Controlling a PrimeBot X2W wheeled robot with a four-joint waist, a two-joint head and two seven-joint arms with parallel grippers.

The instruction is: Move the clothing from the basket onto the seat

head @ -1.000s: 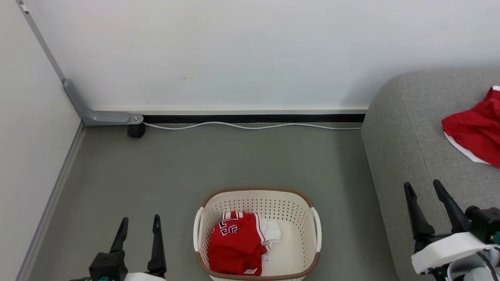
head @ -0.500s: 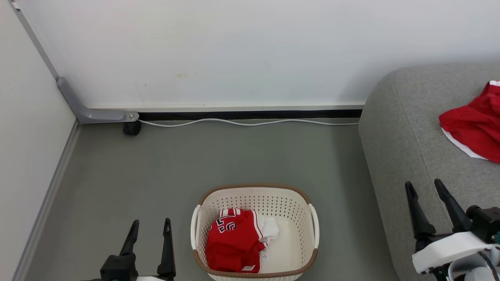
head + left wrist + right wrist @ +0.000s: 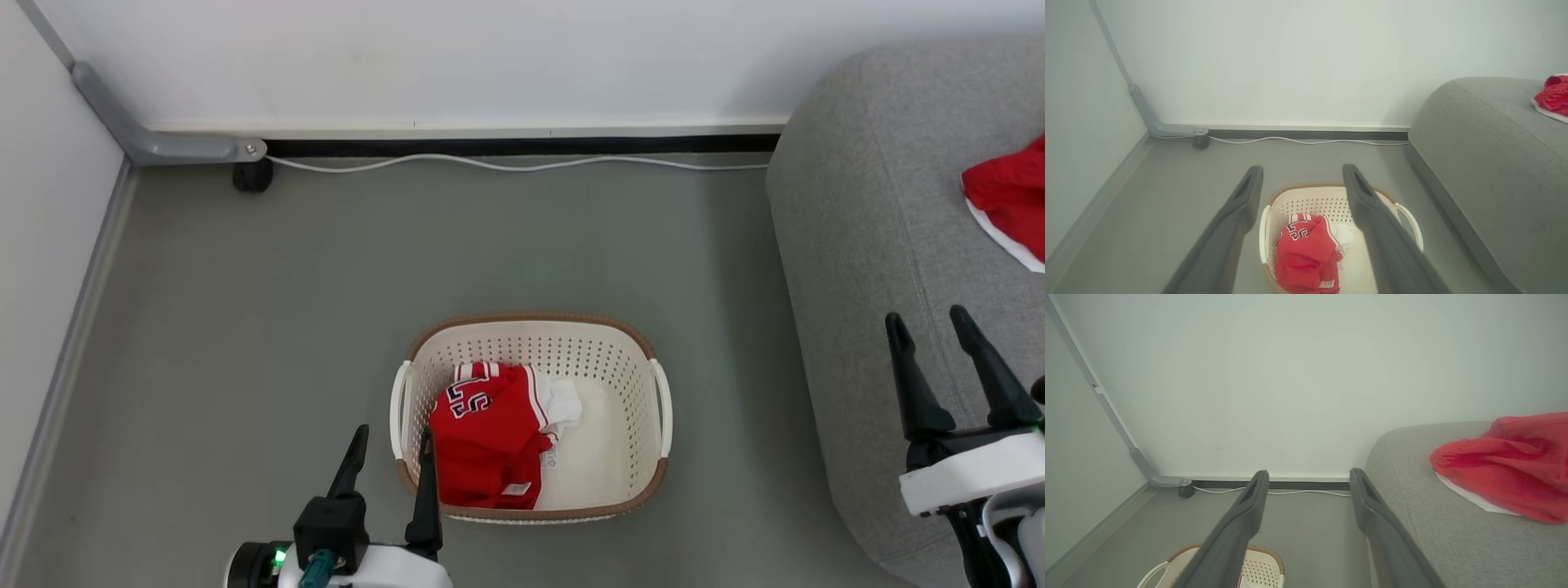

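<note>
Left gripper point(image 3: 393, 430) gapes empty at the basket point(image 3: 531, 318) rim, red jersey point(image 3: 486, 445) inside just ahead-right of it, while the right gripper point(image 3: 926, 315), equally splayed and empty, hovers at the seat point(image 3: 865, 245) edge, another red garment point(image 3: 1008, 196) beyond.

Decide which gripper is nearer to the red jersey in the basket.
Left. The left gripper is at the left rim of the basket, beside the red jersey; the right gripper is far off, over the sofa.

The red jersey point(image 3: 488, 441) bears black-and-white numerals, one seemingly a 5; the sticker point(image 3: 552, 459) beside it is illegible.
</note>
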